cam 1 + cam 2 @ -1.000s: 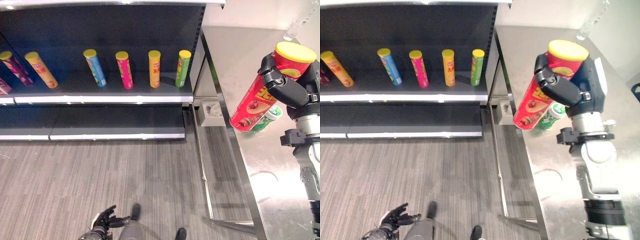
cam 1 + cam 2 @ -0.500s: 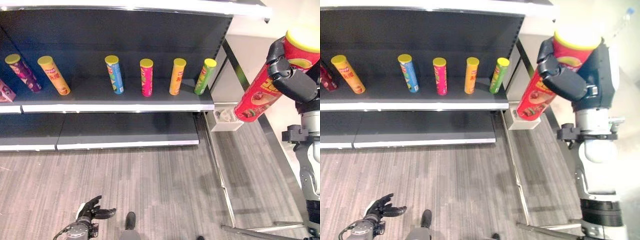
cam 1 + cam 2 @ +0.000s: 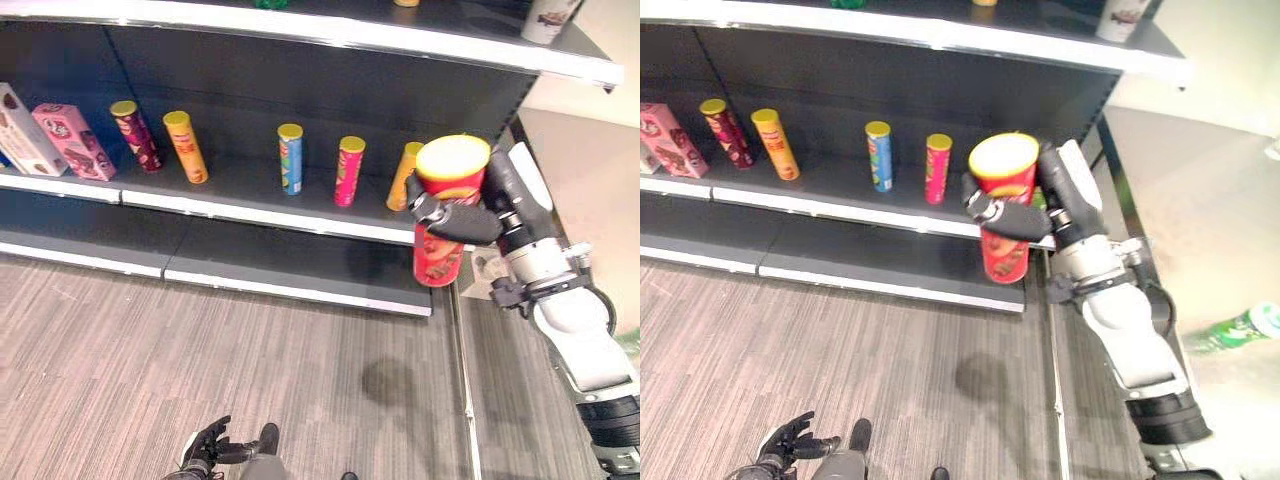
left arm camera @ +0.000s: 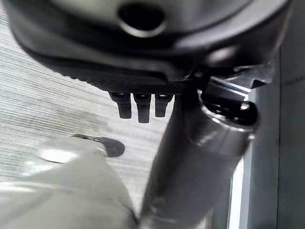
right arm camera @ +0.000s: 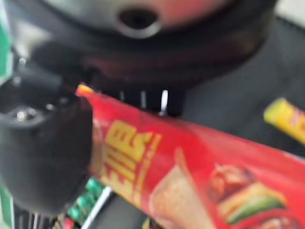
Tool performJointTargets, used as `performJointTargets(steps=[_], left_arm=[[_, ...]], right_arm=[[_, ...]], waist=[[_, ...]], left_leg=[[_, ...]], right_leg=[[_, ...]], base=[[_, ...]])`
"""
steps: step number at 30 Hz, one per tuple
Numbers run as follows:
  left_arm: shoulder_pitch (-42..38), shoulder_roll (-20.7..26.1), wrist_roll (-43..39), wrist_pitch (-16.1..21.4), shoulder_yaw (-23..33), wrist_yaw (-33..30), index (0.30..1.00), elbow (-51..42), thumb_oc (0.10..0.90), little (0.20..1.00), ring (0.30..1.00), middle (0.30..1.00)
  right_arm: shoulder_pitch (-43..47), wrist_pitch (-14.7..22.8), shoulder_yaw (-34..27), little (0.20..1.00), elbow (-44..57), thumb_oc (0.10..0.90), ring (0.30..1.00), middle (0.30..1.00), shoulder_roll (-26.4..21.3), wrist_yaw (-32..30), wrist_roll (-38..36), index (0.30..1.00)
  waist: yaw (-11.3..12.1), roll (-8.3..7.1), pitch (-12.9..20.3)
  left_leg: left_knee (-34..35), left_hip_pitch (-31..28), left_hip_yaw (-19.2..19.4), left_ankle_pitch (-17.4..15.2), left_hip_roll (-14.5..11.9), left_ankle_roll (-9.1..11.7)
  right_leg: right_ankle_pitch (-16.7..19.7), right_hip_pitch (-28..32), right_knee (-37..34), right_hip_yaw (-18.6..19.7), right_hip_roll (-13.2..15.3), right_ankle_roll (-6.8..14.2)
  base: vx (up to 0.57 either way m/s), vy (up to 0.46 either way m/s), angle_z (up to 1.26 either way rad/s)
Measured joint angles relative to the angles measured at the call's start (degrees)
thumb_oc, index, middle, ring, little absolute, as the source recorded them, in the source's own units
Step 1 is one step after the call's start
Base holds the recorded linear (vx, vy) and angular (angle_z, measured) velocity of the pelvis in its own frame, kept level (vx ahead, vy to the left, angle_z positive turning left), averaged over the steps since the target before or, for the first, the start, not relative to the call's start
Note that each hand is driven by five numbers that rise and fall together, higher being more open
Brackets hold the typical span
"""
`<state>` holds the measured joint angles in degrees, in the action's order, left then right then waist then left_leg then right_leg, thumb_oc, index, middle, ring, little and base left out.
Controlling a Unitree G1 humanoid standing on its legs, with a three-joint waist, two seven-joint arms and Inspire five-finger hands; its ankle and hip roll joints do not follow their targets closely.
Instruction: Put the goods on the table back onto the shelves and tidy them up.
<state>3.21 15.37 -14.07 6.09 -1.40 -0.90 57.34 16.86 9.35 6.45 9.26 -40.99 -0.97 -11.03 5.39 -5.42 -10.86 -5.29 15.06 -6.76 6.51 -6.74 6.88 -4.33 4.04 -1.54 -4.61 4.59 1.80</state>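
Right hand [image 3: 462, 217] is wrapped around a red can [image 3: 440, 215] with a yellow lid, fingers curled across its front just below the lid. The can stands nearly upright in the grasp, held in the air in front of the shelf [image 3: 300, 210], at the shelf's right end, with its lower end hanging past the shelf's front edge. In the right wrist view the red can [image 5: 190, 176] lies right across the hand, pressed against the palm.

Along the shelf, to the left of the held can, upright cans stand in a row with gaps between them: an orange can [image 3: 403, 176] partly hidden behind the held one, then a pink can [image 3: 348, 171], a blue can [image 3: 290, 158], another orange can [image 3: 185, 146] and a dark red can [image 3: 133, 135]. Further left on the shelf sits a pink box [image 3: 72, 141], next to a white box [image 3: 20, 130] at the far left.

To the right of the shelf is the tabletop [image 3: 1200, 180], and a green bottle [image 3: 1235, 328] stands upright there, well apart from the held can.

Left hand [image 3: 205, 450] hangs low over the grey wood-pattern floor [image 3: 150, 360], well below the shelf, its fingers spread loosely and holding nothing.
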Motion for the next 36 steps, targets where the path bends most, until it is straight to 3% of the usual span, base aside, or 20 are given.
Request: performJointTargets(steps=[2,3,6,7,8,9,11,12,13,15,16,17,19,20,24,26,28,31,36], left_arm=[[-1.28,0.35,-0.12,0.03,0.08,-0.31,0.9,-0.03,0.8,0.9,0.9,0.9],[-2.01,0.52,-0.08,0.02,-0.33,-0.83,0.9,-0.04,0.8,0.9,0.9,0.9],[-2.84,0.89,-0.07,-0.04,-0.8,-0.96,0.9,-0.09,0.8,0.9,0.9,0.9],[-1.72,0.32,-0.06,-0.06,-0.69,-1.02,0.9,-0.91,0.8,0.9,0.9,0.9],[-2.06,1.97,0.02,-0.13,-0.95,-1.04,0.9,-2.04,0.8,0.9,0.9,0.9],[-3.84,2.79,0.18,-0.03,-0.95,-1.01,0.9,-1.38,0.8,0.9,0.9,0.9],[-5.29,4.07,0.64,-0.14,-1.87,-1.09,0.9,-1.04,0.8,0.9,0.9,0.9],[-5.31,4.72,0.7,-0.06,-2.01,-1.09,0.9,-1.47,0.8,0.9,0.9,0.9],[-5.07,6.14,0.72,0.02,-1.72,-1.28,0.9,-1.96,0.8,0.9,0.9,0.9],[-5.45,7.79,0.71,0.18,-1.6,-1.99,0.9,-3.07,0.8,0.9,0.9,0.9],[-5.66,8.05,0.74,1.06,0.02,-2.23,0.9,-3.0,0.8,0.9,0.9,0.9],[-5.66,8.13,0.73,1.33,1.12,-2.41,0.9,-3.08,0.8,0.9,0.9,0.9],[-5.14,7.55,0.71,1.04,1.39,-2.62,0.9,-3.02,0.8,0.9,0.9,0.9],[-4.23,6.52,0.79,0.38,1.25,-2.51,0.9,-2.12,0.8,0.9,0.9,0.9],[-3.66,2.91,0.79,-0.19,-1.0,-2.16,0.9,-0.2,0.8,0.9,0.9,0.9],[-3.68,1.7,1.22,-0.1,-2.93,-1.73,0.9,-0.33,0.8,0.9,0.9,0.9],[-2.51,1.05,1.25,-0.11,-4.66,-1.04,0.9,-3.41,0.8,0.9,0.9,0.9],[-1.4,1.04,1.18,-0.07,-3.93,-1.14,0.9,-4.49,0.8,0.9,0.9,0.9],[-0.85,1.14,0.97,-0.09,-3.88,-1.14,0.9,-4.57,0.8,0.9,0.9,0.9]], right_arm=[[-0.15,-0.14,0.03,0.3,-0.06,0.4,0.3,0.3,0.71,0.01,0.96,0.3],[-0.22,-0.45,0.12,0.3,-0.59,0.4,0.3,0.3,0.77,-0.09,1.29,0.3],[-0.27,-0.78,0.06,0.3,-2.79,0.4,0.3,0.3,2.48,-1.64,1.64,0.3],[-0.04,-1.33,0.39,0.3,-3.57,0.4,0.3,0.3,2.52,-1.6,1.92,0.3],[-2.04,-2.18,-0.11,0.3,-4.04,0.4,0.3,0.3,6.14,-2.84,2.4,0.3],[-2.11,-2.89,0.39,0.3,-3.94,0.4,0.3,0.3,7.68,-2.78,3.38,0.3],[-0.37,-3.46,2.4,0.3,-4.02,0.4,0.3,0.3,10.82,-2.39,4.55,0.3],[0.49,-3.52,3.53,0.3,-3.99,0.4,0.3,0.3,11.92,-2.27,4.61,0.3],[2.97,-3.25,7.01,0.3,-3.73,0.4,0.3,0.3,12.98,-1.71,4.63,0.3],[3.42,-2.85,7.24,0.3,-3.65,0.4,0.3,0.3,12.11,-1.23,4.64,0.3],[3.33,-2.79,6.43,0.3,-3.56,0.4,0.3,0.3,11.5,-1.25,4.68,0.3],[2.95,-2.8,5.65,0.3,-3.56,0.4,0.3,0.3,11.58,-1.37,4.68,0.3],[3.33,-2.8,5.43,0.3,-3.62,0.4,0.3,0.3,11.18,-1.31,4.68,0.3],[3.55,-2.68,5.54,0.3,-3.66,0.4,0.3,0.3,10.57,-1.19,4.57,0.3],[3.18,-2.71,5.28,0.3,-4.13,0.4,0.3,0.3,8.3,-1.86,4.54,0.3],[2.94,-2.73,4.98,0.3,-4.82,0.4,0.3,0.3,8.01,-2.21,4.5,0.3],[3.43,-2.74,5.1,0.3,-5.23,0.4,0.3,0.3,7.49,-2.27,4.5,0.3],[6.23,-2.71,6.85,0.3,-5.47,0.4,0.3,0.3,7.48,-2.23,4.49,0.3],[7.03,-2.7,6.8,0.3,-6.74,0.4,0.3,0.3,7.1,-2.31,4.27,0.3]], waist=[[-0.38,0.39,-0.4],[-0.48,0.95,-0.59],[0.03,1.06,-0.66],[0.11,2.2,-0.6],[-0.13,-0.79,-1.28],[0.21,-1.45,-1.57],[1.22,-0.7,-1.97],[1.51,-0.42,-1.99],[2.41,0.4,-2.15],[2.29,1.13,-2.04],[1.71,1.78,-1.84],[1.55,1.92,-1.82],[1.75,1.82,-1.75],[0.79,3.14,-1.7],[-2.23,3.61,-1.89],[-3.37,3.66,-1.89],[-2.48,3.71,-1.89],[-0.1,3.81,-1.98],[0.02,3.78,-2.0]], left_leg=[[2.28,2.8,-0.56,0.15,-4.14,0.68],[6.28,3.63,-0.41,0.65,-6.46,1.52],[9.65,4.6,-0.56,1.54,-7.59,2.92],[9.67,3.32,0.21,0.7,-7.86,1.47],[7.73,3.09,0.93,6.32,-2.78,3.4],[4.41,4.38,1.97,5.16,-0.37,1.58],[0.52,4.83,4.95,2.05,1.65,-1.63],[0.19,4.27,6.31,1.32,2.16,-2.69],[0.96,2.13,9.44,0.4,3.02,-4.07],[1.29,1.22,9.4,-1.13,4.81,-6.74],[5.38,-0.89,8.07,0.14,5.4,-8.63],[8.63,-2.81,7.85,1.69,5.84,-9.05],[10.4,-4.22,9.22,1.51,7.09,-10.64],[10.42,-4.32,9.21,1.89,6.8,-10.51],[10.44,-5.58,7.25,1.53,8.22,-11.02],[10.43,-6.48,4.99,1.54,9.39,-10.44],[10.44,-7.52,3.82,1.1,10.0,-9.38],[10.45,-7.56,3.76,0.23,8.72,-7.02],[10.06,-6.63,2.42,-0.33,8.07,-5.69]], right_leg=[[0.37,-0.73,-0.8,0.12,0.63,0.69],[0.4,-0.6,-1.63,0.41,1.83,2.72],[0.59,0.44,-3.74,0.78,4.88,6.45],[0.3,1.28,-3.74,1.27,5.79,8.05],[2.0,2.97,-3.64,1.4,11.54,10.61],[5.66,2.23,-2.92,2.2,13.99,9.42],[12.3,-0.32,-0.26,3.48,16.23,6.73],[15.25,-1.6,0.57,3.54,16.95,7.02],[16.97,-3.84,2.9,2.83,18.78,8.87],[15.87,-3.76,3.8,2.44,17.49,10.29],[11.3,-5.18,8.29,5.8,13.51,11.06],[8.06,-5.66,9.24,6.68,10.15,10.29],[4.16,-8.13,10.94,3.58,8.58,11.0],[1.8,-10.4,8.89,3.19,4.04,10.55],[2.83,-16.29,5.64,5.81,-3.63,9.1],[7.24,-16.01,1.81,5.72,-4.88,5.17],[11.33,-12.38,-3.06,3.26,-4.39,2.61],[11.57,-11.94,-3.8,3.03,-5.71,2.45],[10.47,-12.15,-3.77,1.68,-6.39,1.24]], base=[[0.18,0.314,0.09],[0.35,0.609,0.01],[0.26,0.542,-0.18],[0.22,0.682,-0.13],[0.24,0.826,-0.02],[0.18,0.76,0.06],[0.06,0.389,-0.38],[0.04,0.269,-0.9],[0.09,0.37,-0.7],[0.11,0.425,-0.18],[0.1,0.298,0.26],[0.09,0.265,0.21],[0.1,0.257,-0.19],[0.09,0.173,-0.19],[0.15,0.187,0.27],[0.1,0.016,0.74],[0.06,-0.02,0.47],[0.09,-0.051,0.05],[0.07,-0.094,0.14]])
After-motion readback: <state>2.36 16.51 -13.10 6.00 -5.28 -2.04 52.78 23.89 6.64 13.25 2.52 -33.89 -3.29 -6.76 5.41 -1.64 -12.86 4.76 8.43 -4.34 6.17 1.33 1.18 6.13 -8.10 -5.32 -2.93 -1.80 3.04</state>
